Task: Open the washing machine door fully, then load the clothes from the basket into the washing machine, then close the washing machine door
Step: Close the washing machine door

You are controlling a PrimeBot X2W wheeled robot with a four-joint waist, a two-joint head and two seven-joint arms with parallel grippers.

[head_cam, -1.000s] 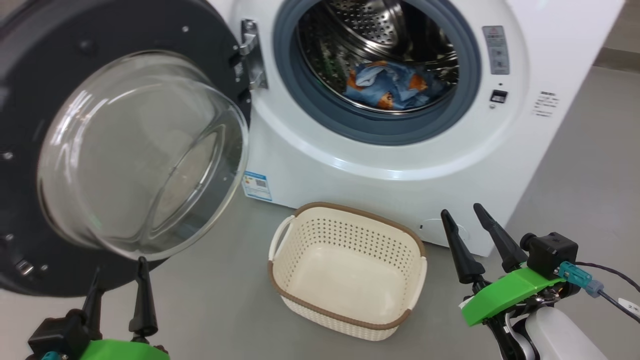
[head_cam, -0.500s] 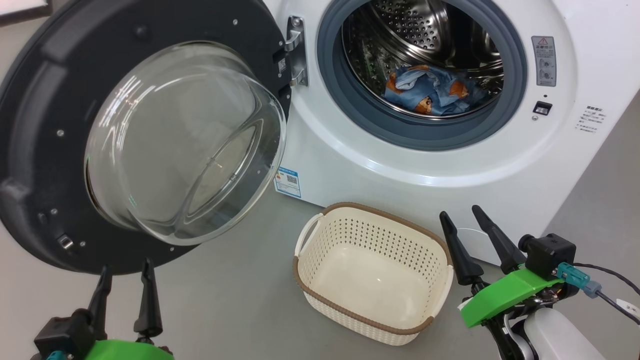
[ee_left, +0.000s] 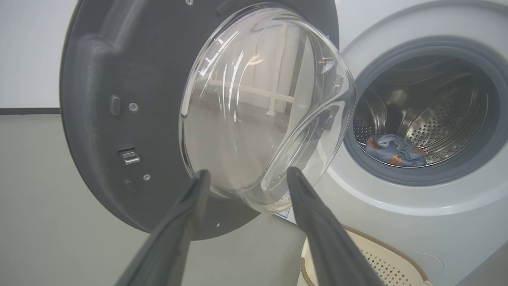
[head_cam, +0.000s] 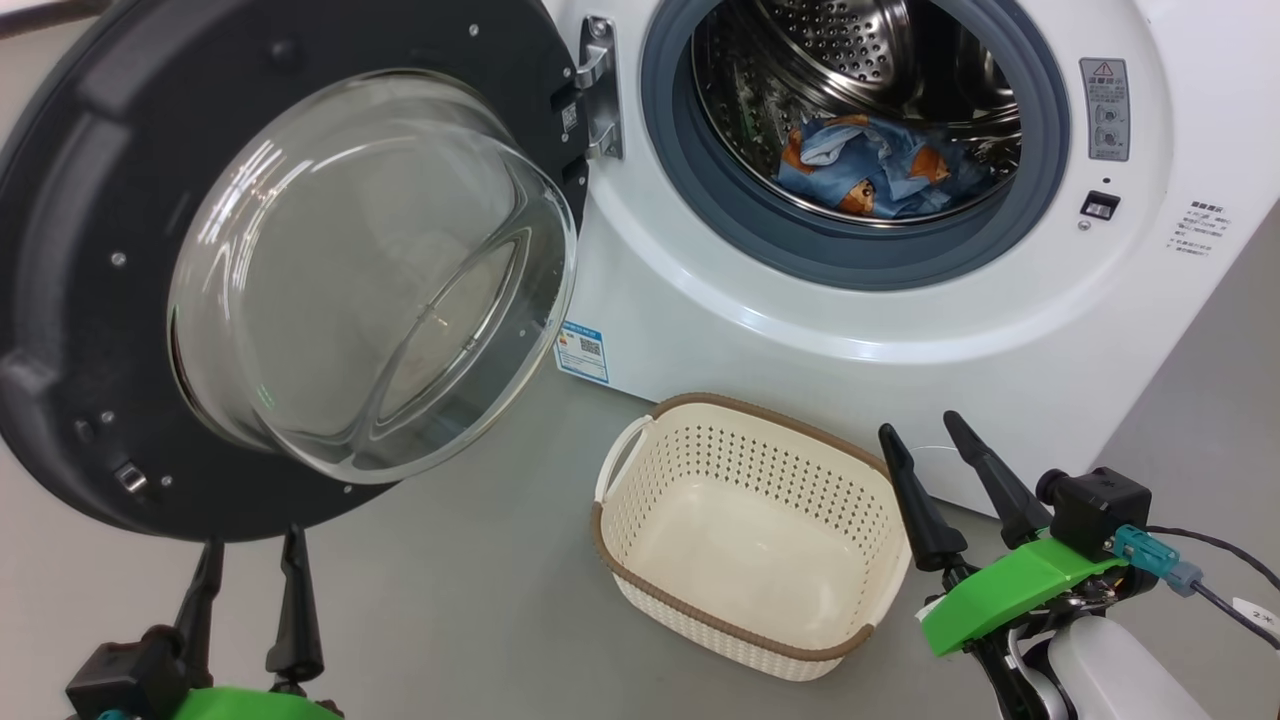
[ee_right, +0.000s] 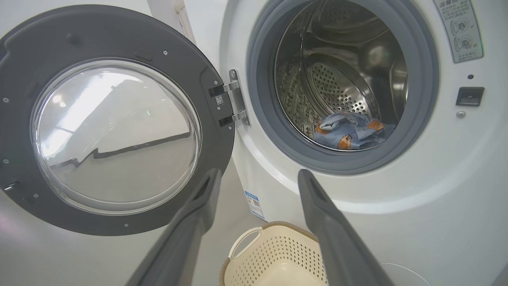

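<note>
Left gripper (head_cam: 253, 540) and right gripper (head_cam: 918, 424) both stand spread wide with nothing held, fingers pointing level toward the machine. The clothes (head_cam: 870, 175) lie at the bottom of the drum (head_cam: 850, 50) inside the washing machine (head_cam: 800, 320). The washing machine door (head_cam: 60, 300) is swung wide open, above the left gripper. The basket (head_cam: 760, 470) sits empty on the grey floor (head_cam: 480, 600) before the machine, just beside the right gripper.

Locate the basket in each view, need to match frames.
Head view: basket lower centre, on the floor below the washing machine opening.
Left wrist view: basket bottom right, cut by the edge.
Right wrist view: basket bottom centre, between the fingers.
Shared landmark: the clothes inside the washing machine, above the basket.
</note>
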